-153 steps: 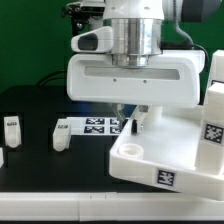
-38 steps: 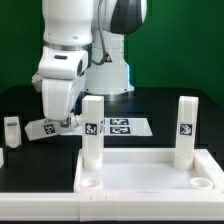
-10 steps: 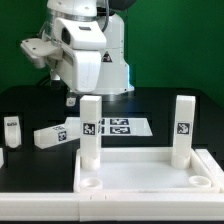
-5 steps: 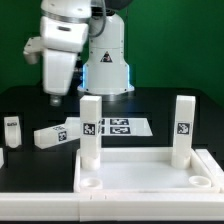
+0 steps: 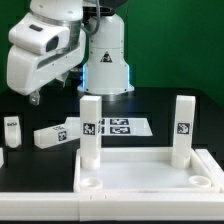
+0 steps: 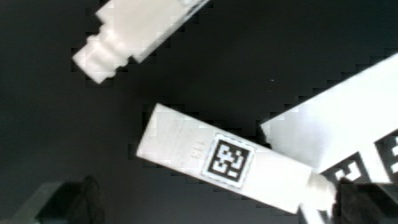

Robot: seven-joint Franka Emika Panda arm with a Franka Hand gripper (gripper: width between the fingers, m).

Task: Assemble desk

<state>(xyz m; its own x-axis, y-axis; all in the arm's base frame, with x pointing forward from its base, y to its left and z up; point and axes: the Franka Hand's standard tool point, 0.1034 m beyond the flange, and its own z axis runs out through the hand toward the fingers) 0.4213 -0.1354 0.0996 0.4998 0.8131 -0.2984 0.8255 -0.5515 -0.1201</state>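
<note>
**Loose leg lies flat, clear of the end effector**

We see the desk panel (image 5: 150, 172) on the bench (image 5: 30, 170), carrying two upright legs (image 5: 90, 130). The loose leg (image 5: 55, 135) lies flat, with its long axis slanting toward the marker board (image 5: 122, 127). It sits apart from the end effector (image 5: 34, 97), lower and toward the exterior view's right. We cannot tell how wide the end effector's opening is.

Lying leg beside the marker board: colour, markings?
White leg with a black-and-white square tag; clearest in the wrist view.

No words, numbers or brand names can be read. Only black-and-white square tags (image 5: 89, 127) show. One is on the standing leg (image 5: 90, 146) at one end of the panel (image 5: 150, 190), and one is on the other standing leg (image 5: 184, 142). Behind the panel, the marker board (image 5: 126, 127) carries several. Beside the panel, the lying leg (image 5: 50, 137) has one too.
</note>
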